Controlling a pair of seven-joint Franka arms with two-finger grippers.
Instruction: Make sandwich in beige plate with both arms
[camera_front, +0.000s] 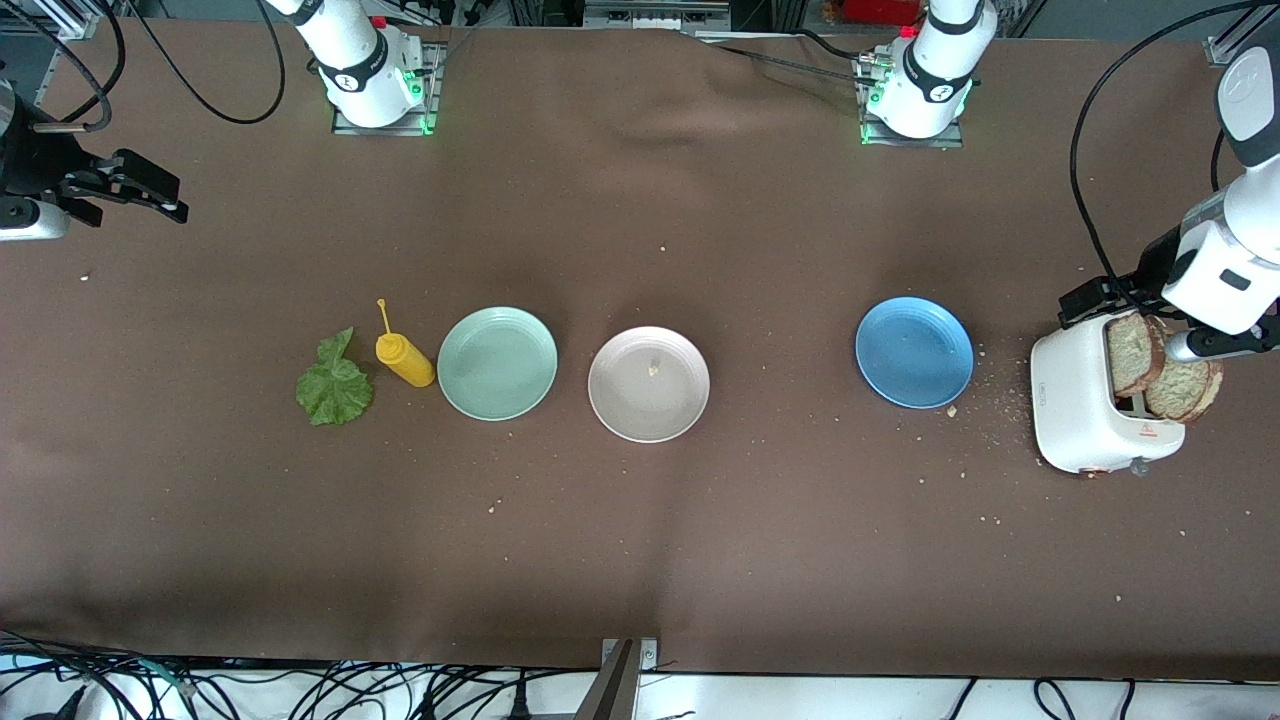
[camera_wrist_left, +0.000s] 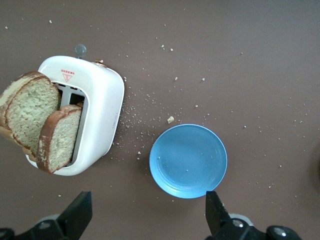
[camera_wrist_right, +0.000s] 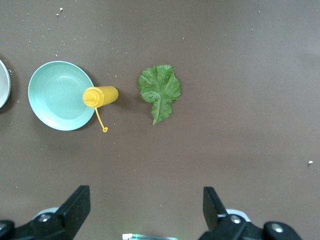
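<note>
Beige plate (camera_front: 649, 384) bare mid-counter. Both bread slices (camera_front: 1160, 368) in toaster (camera_front: 1090, 410). Left gripper (camera_wrist_left: 145, 215) spread above toaster; right gripper (camera_wrist_right: 142, 210) spread near lettuce (camera_wrist_right: 159, 92).

Sandwich parts apart, beige plate bare but for a crumb.

I see the beige plate (camera_front: 649, 384) lying flat mid-surface, round with a raised rim, between the mint-green plate (camera_front: 497, 362) and the blue plate (camera_front: 914, 351). Two toasted brown bread slices (camera_front: 1160, 368) stand tilted in the white toaster (camera_front: 1085, 410) at the left arm's end. The ruffled green lettuce leaf (camera_front: 334, 384) lies flat toward the right arm's end, just beside the yellow squeeze bottle (camera_front: 404, 359).
</note>
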